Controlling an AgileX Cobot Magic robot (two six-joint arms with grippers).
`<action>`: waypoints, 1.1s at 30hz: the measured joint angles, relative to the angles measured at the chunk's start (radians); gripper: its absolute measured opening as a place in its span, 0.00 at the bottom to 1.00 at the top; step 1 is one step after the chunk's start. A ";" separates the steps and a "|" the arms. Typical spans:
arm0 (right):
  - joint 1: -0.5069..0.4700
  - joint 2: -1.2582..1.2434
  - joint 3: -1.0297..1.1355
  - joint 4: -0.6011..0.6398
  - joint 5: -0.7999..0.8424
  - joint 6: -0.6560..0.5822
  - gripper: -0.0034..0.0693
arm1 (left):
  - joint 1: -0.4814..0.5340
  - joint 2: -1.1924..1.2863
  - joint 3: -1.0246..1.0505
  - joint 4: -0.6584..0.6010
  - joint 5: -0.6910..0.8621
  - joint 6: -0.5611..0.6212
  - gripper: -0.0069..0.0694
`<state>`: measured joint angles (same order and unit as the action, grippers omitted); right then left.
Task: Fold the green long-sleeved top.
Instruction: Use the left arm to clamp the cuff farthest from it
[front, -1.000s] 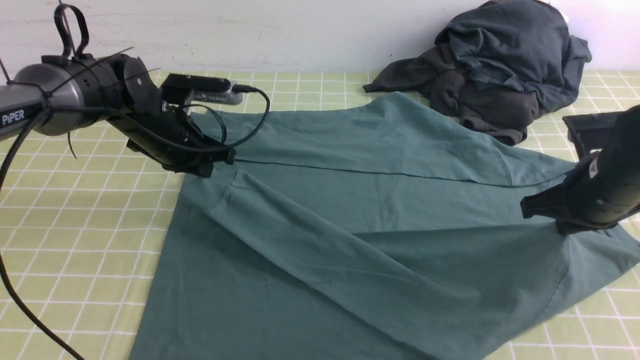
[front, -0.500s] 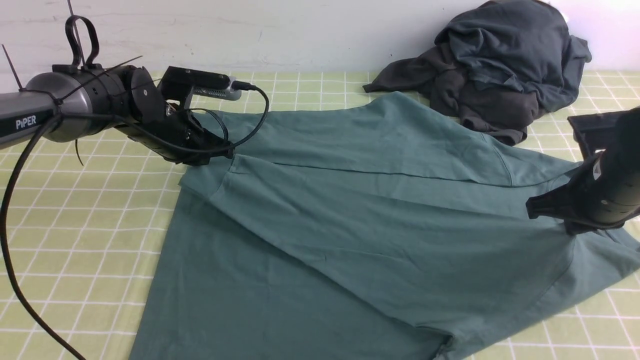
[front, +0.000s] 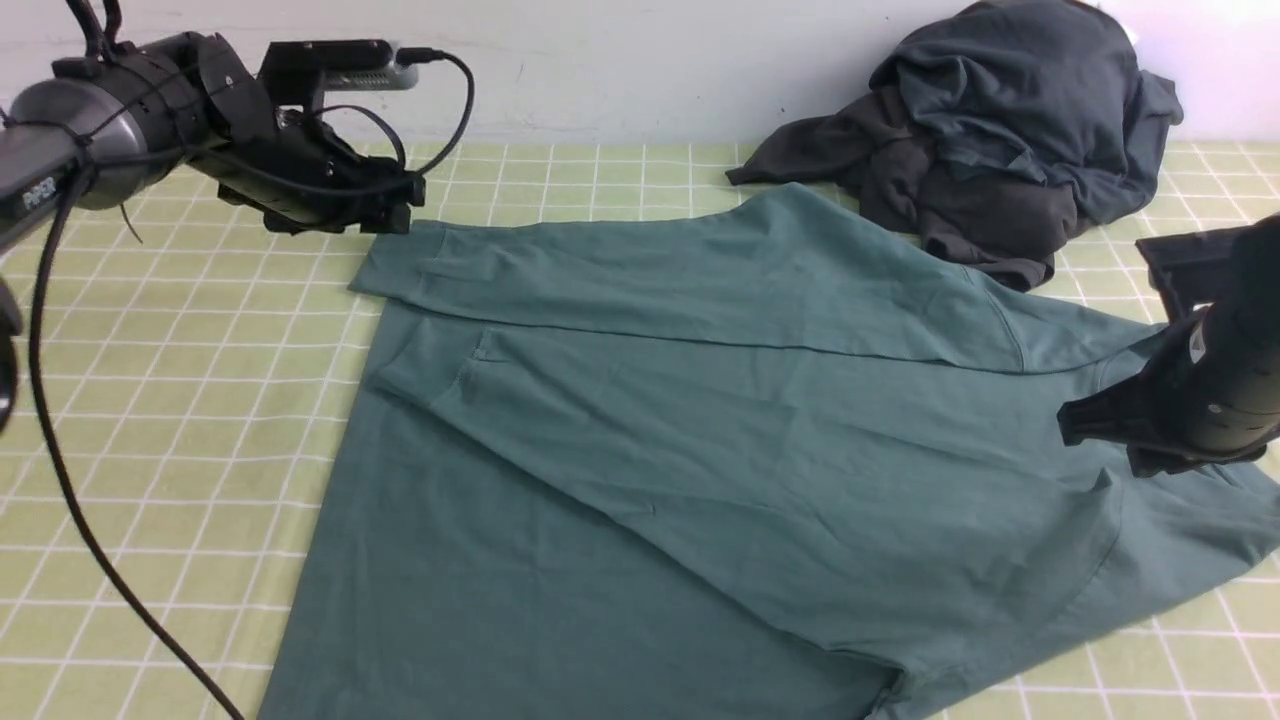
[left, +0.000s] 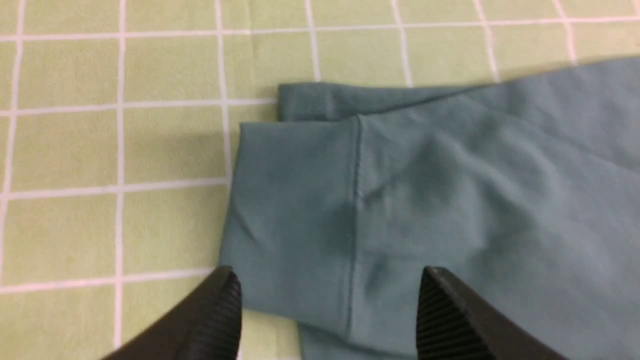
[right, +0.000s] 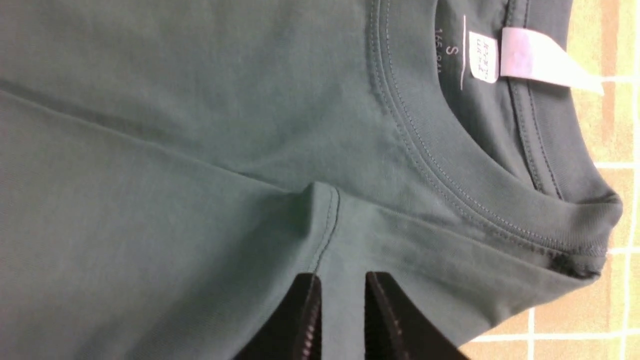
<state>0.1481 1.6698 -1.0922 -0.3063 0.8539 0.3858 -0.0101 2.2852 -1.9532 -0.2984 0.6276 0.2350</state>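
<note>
The green long-sleeved top (front: 700, 420) lies spread on the checked cloth, with one sleeve folded across its body. My left gripper (front: 398, 208) hangs open and empty above the sleeve's hemmed cuff (left: 290, 200). That cuff lies on a second cuff near the top's far left corner, and in the left wrist view the open gripper (left: 327, 280) straddles it from above. My right gripper (front: 1075, 425) is at the top's right side. In the right wrist view the right gripper (right: 340, 280) is partly open over a raised pinch of green fabric at a seam, beside the crew collar (right: 450, 165) and its white label (right: 530, 60).
A dark charcoal-grey heap of clothes (front: 1000, 130) lies at the back right against the wall, touching the top's far edge. The yellow-green checked tablecloth (front: 150, 400) shows bare on the left and along the back.
My left gripper carried the sleeve cuff toward the far left, let go of it, then rose and drew back. The sleeve now lies flat. My right gripper has hardly moved.
</note>
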 joint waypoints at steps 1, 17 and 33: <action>0.000 0.000 0.000 0.000 0.000 -0.003 0.23 | 0.002 0.007 -0.012 0.000 0.001 -0.004 0.66; 0.000 0.000 0.000 0.014 0.021 -0.064 0.23 | 0.008 0.156 -0.153 0.003 0.114 -0.005 0.09; 0.000 0.000 0.000 0.079 -0.015 -0.147 0.23 | 0.020 0.183 -0.161 0.087 0.076 -0.021 0.63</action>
<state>0.1481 1.6698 -1.0922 -0.2269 0.8385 0.2387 0.0101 2.4679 -2.1138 -0.2112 0.7040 0.2144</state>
